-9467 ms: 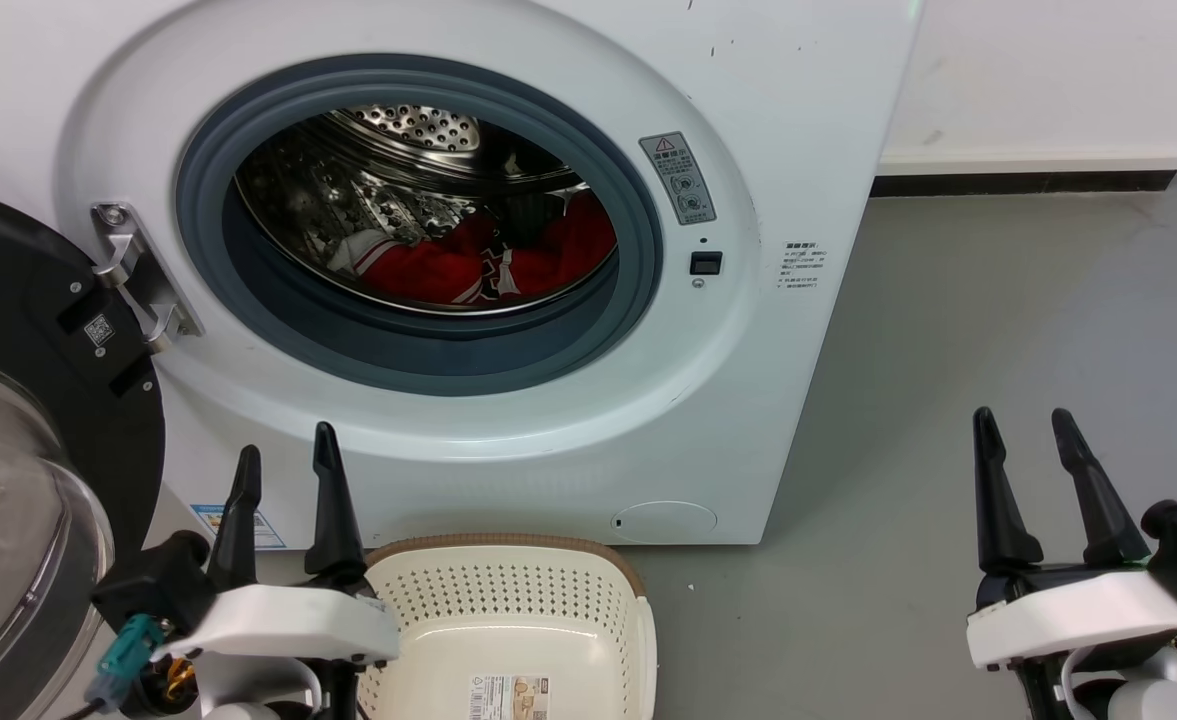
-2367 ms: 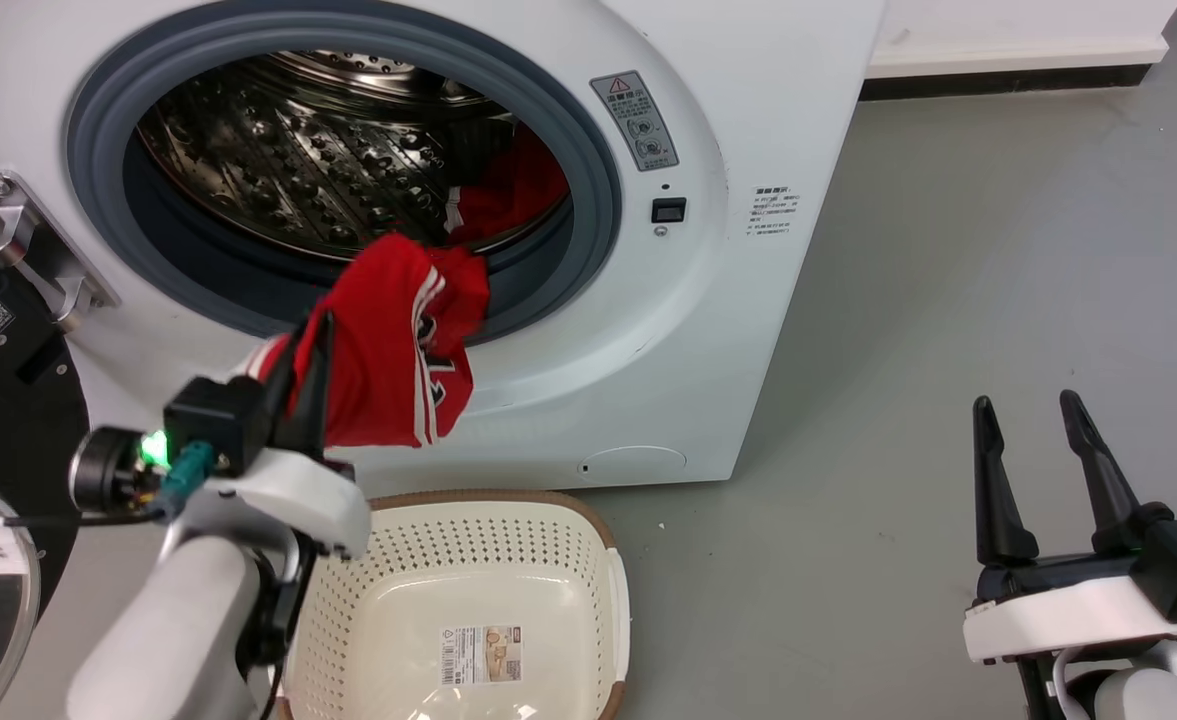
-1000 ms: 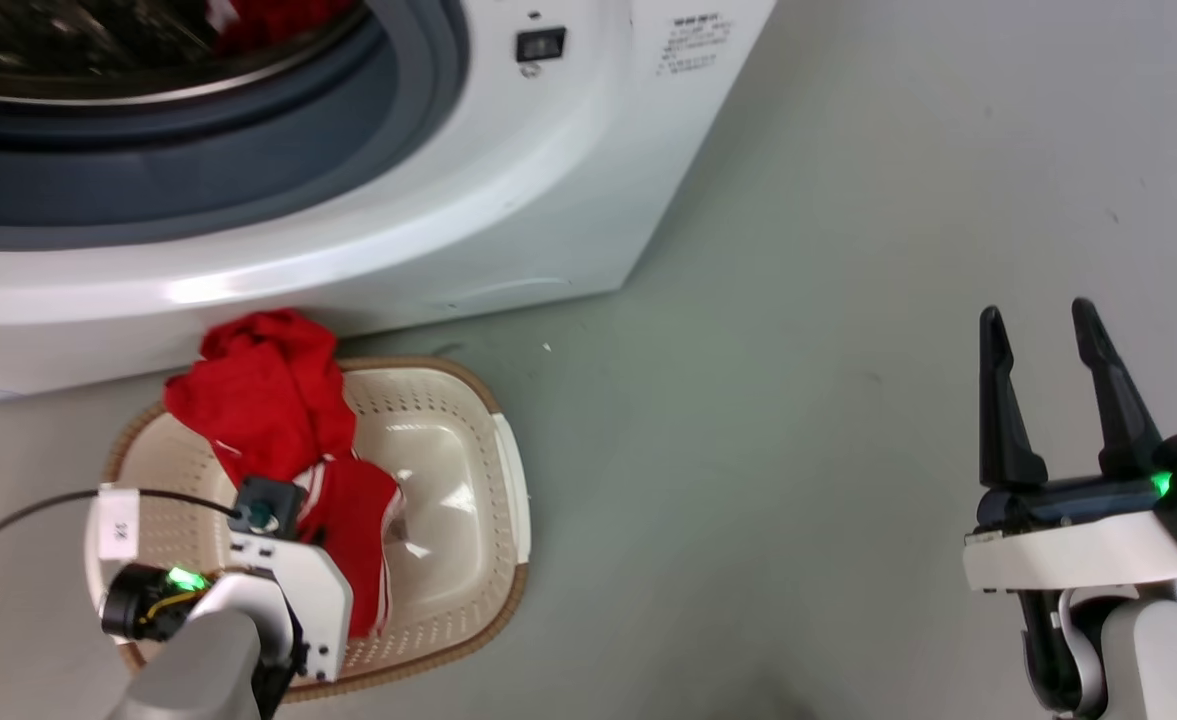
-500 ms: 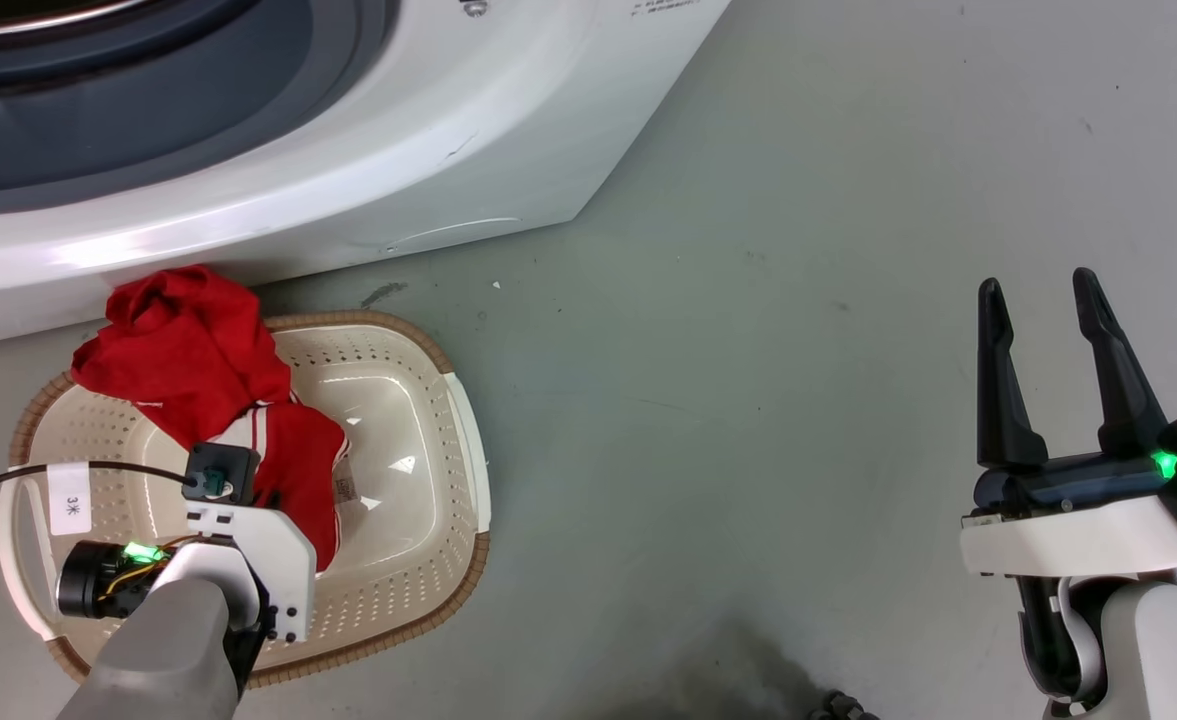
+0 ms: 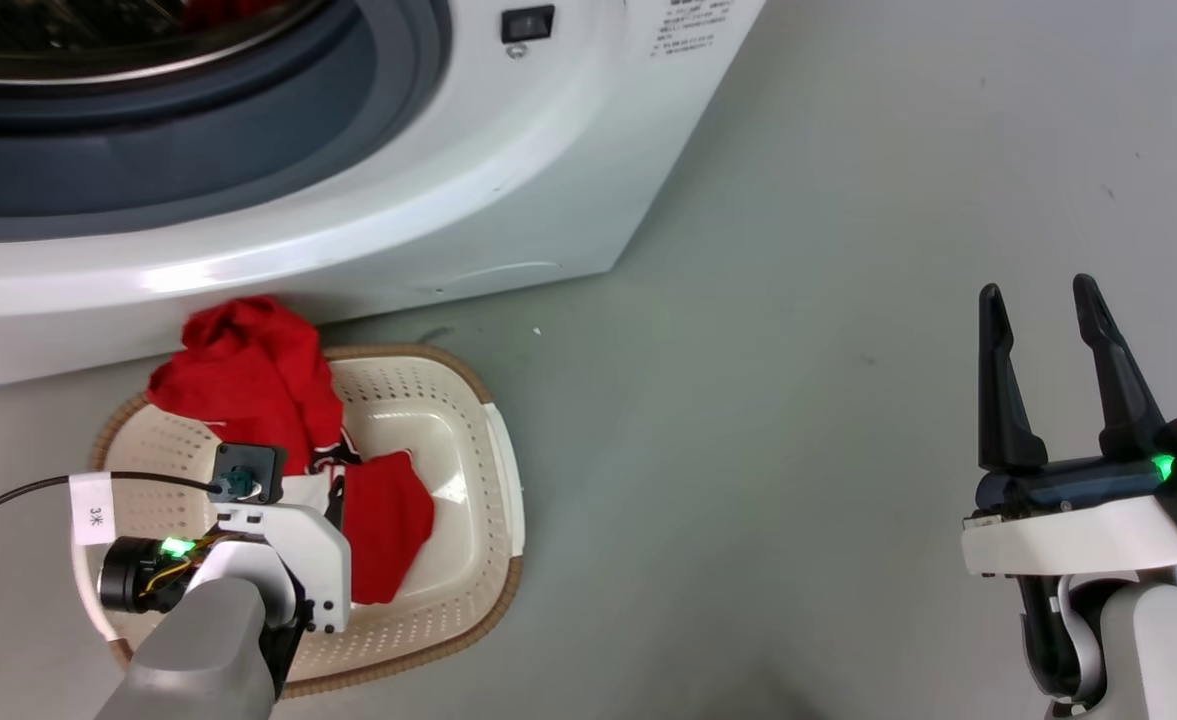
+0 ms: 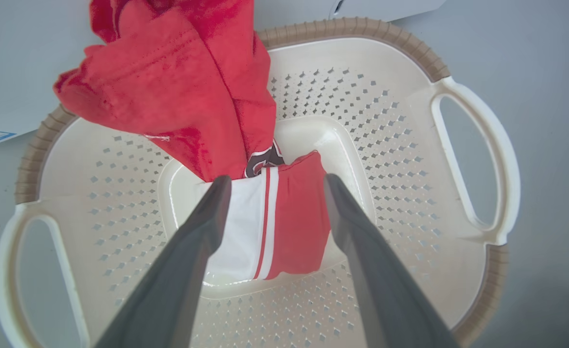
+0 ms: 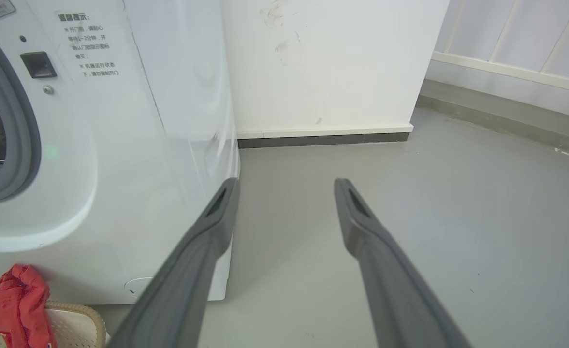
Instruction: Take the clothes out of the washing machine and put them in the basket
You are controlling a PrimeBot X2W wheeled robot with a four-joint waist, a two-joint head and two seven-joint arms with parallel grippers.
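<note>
- The left end effector (image 6: 274,183) points down into the basket (image 6: 386,121). Its fingers (image 6: 192,251) are spread wide and pinch nothing.
- The garment (image 6: 182,96) has its white panel and stripes lying between the two fingers. I cannot tell whether the cloth touches either finger.
- The garment's lower end is on the basket floor. Its upper bunch is heaped over the far rim, against the front of the washing machine (image 5: 348,230).
- Step in hand, as judged: dropping the garment into the basket, nearly complete.
- To do it well, lift straight up with the fingers apart, so no fold catches a fingertip and rides out.
- Watch the bunch on the rim, since soft cloth may slump either way. If it hangs outside, nudge it inward before leaving.
- The right end effector (image 5: 1036,287) is spread about as wide and empty, over the floor (image 5: 798,400) well apart from the basket.
- Some red fabric (image 5: 233,10) shows in the drum (image 5: 98,50) at the top edge, so the task is judged unfinished.
</note>
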